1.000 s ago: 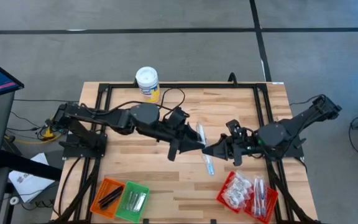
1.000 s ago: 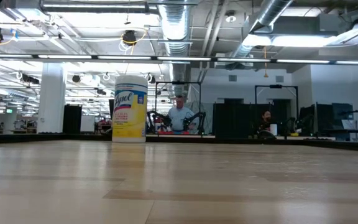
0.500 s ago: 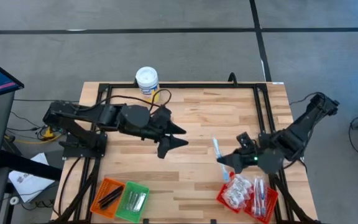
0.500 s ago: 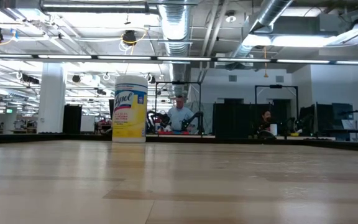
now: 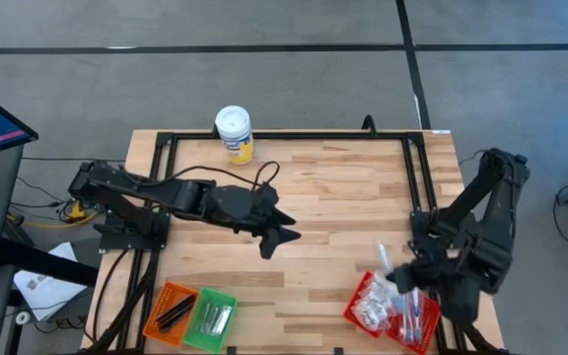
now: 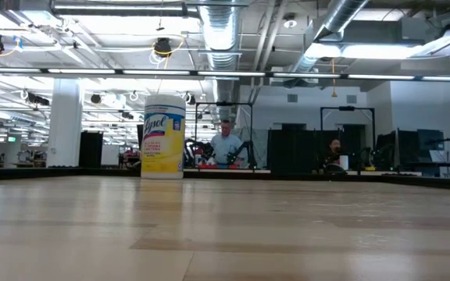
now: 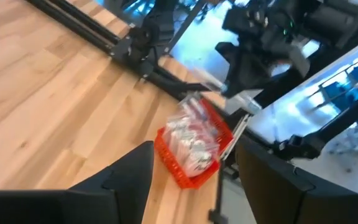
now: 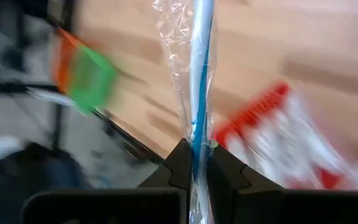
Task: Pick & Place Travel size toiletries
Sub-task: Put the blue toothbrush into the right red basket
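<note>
Clear-wrapped blue-striped toiletry stick (image 8: 194,74), slim, crinkly.

A slim stick with a blue stripe, sealed in a clear crinkled wrapper (image 8: 196,68), stands roughly upright, pinched at its lower end and raised above the table's near right corner. Just beside it, many more small white and silvery toiletries (image 5: 376,302) lie heaped in the red baskets (image 5: 355,295).
</note>
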Controlling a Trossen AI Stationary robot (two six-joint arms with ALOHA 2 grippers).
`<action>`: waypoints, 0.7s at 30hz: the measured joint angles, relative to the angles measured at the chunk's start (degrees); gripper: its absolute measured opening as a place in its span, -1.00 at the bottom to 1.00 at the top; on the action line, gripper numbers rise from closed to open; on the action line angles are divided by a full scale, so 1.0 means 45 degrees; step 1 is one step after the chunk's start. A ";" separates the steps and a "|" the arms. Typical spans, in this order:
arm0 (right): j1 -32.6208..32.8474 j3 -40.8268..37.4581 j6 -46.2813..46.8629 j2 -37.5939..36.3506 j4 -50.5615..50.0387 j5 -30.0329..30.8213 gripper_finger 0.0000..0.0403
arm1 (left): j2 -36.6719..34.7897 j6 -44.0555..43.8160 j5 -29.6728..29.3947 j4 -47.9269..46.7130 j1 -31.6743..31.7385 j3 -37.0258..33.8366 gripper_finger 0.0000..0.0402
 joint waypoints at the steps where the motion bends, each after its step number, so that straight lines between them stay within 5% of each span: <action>1: 0.0111 0.0414 0.0052 0.0267 -0.0445 -0.0562 -0.91 | 0.0000 -0.0157 0.0001 0.0373 -0.0037 -0.0197 0.10; 8: 0.0477 0.4865 0.0297 0.3081 -0.5267 -0.4434 -0.91 | 0.0000 -0.1300 -0.0579 0.4105 -0.0348 -0.1694 0.10; 21: 0.0880 0.5026 0.0504 0.7757 -0.5136 -0.5333 -0.91 | 0.0000 -0.2538 -0.4196 0.6326 -0.1771 -0.2314 0.10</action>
